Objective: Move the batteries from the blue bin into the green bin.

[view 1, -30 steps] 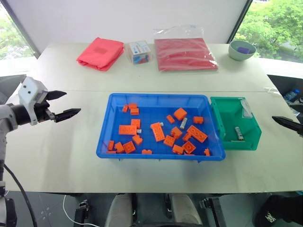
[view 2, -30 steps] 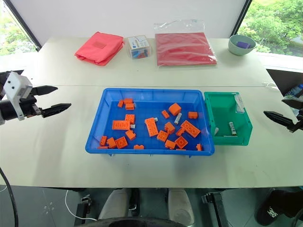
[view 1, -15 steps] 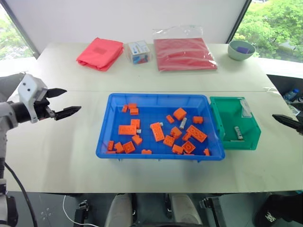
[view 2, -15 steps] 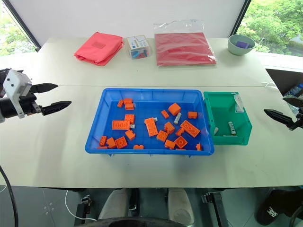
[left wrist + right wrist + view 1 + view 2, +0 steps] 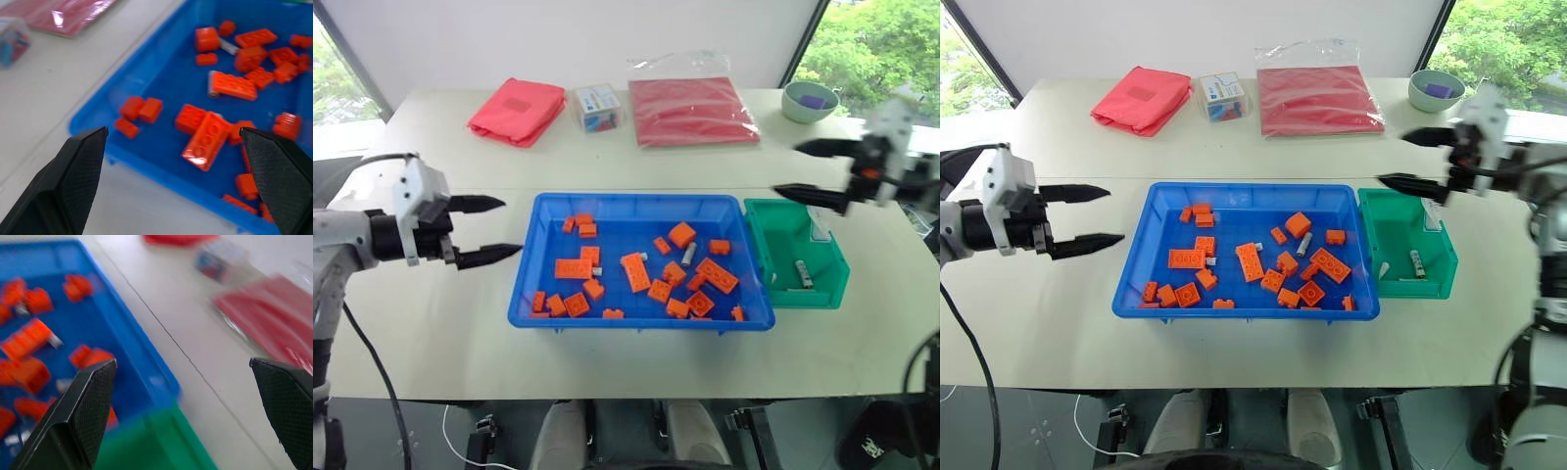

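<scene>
Two black-fingered grippers are hanging above the pale table (image 5: 440, 343), one on each side of the large shallow bright blue plastic bin (image 5: 548, 211), which is serving as landmark. Left gripper (image 5: 491, 228) is sitting just off the blue bin's left wall, fingers spread wide and pointing toward it, nothing between them. Right gripper (image 5: 811, 169) is hovering past the blue bin's far right corner, over the far end of the small deep green plastic bin (image 5: 837, 289), fingers likewise parted and empty.

Green bin is standing right against the blue bin's right wall, a clear label tab (image 5: 819, 225) on its rim. Two small silver-grey metal batteries are lying on its floor, one near the side away from the blue bin, the other by the wall next to it.

Inside the blue bin, a scatter of orange toy bricks (image 5: 719, 275) is covering most of the floor, thicker toward the right half. Silver-grey batteries are lying among them: one (image 5: 690, 255) is resting right of the bin's centre, touching bricks; another short grey end (image 5: 597, 272) is showing left of centre beside a brick. Others may be hidden under bricks; cannot tell.

Beyond the blue bin's far wall, well apart from it, are lying a folded coral-red cloth (image 5: 517, 109), a small clear plastic box with blue contents (image 5: 599, 106), and a flat dark red sheet in a clear plastic sleeve (image 5: 692, 98). Pale green round bowl (image 5: 809, 101) is standing further right, beyond the green bin.
</scene>
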